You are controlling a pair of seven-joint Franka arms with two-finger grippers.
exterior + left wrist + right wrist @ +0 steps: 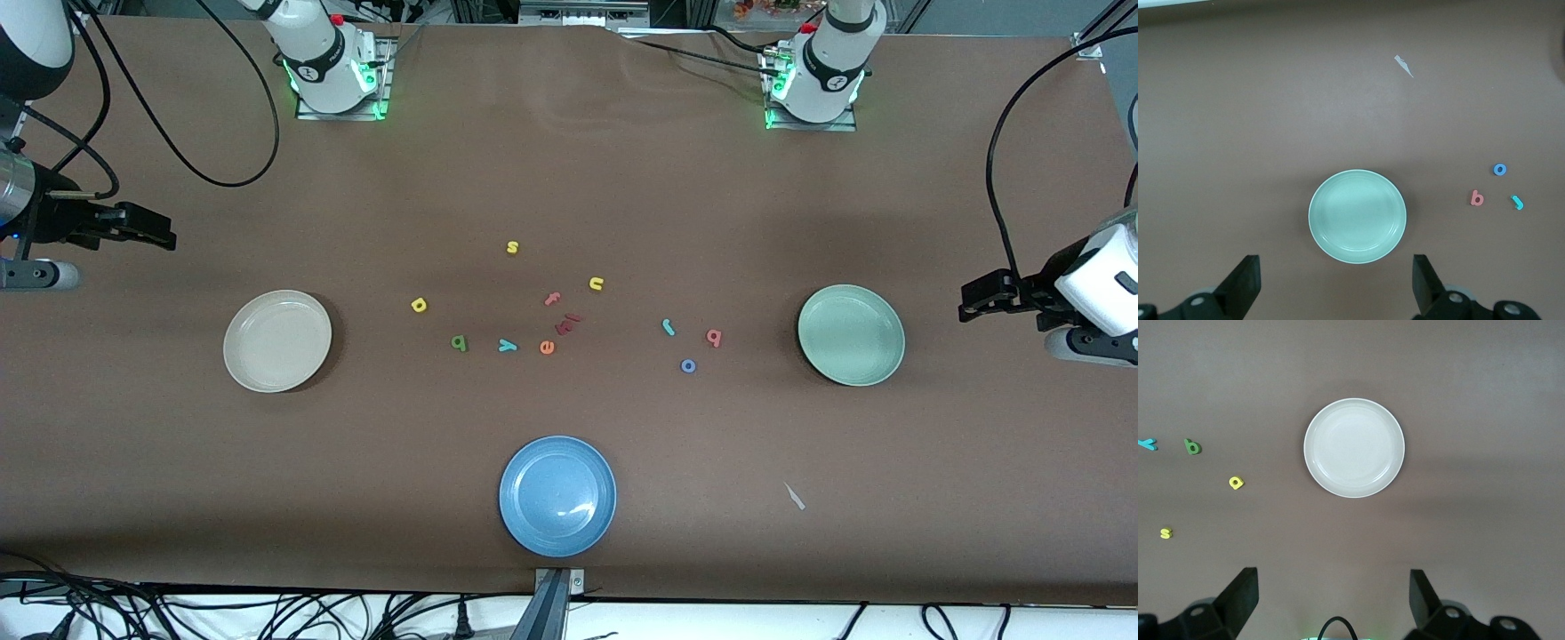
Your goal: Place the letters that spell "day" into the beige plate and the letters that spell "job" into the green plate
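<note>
The yellow d [420, 305], green b [459, 342] and teal y [507, 346] lie mid-table, toward the empty beige plate [277, 340]. Closer to the empty green plate [851, 335] are the teal j [669, 328], pink b [713, 337] and blue o [687, 365]. My right gripper [147, 227] hangs open over the right arm's end of the table, its wrist view showing the beige plate [1354, 448]. My left gripper [982, 298] hangs open over the left arm's end, its wrist view showing the green plate [1357, 216]. Neither gripper holds anything.
Stray letters lie among the others: a yellow s [512, 247], yellow u [596, 284], pink f [552, 299], orange e [547, 348] and dark red pieces [569, 322]. A blue plate [557, 495] sits nearest the front camera. A white scrap [795, 497] lies nearby.
</note>
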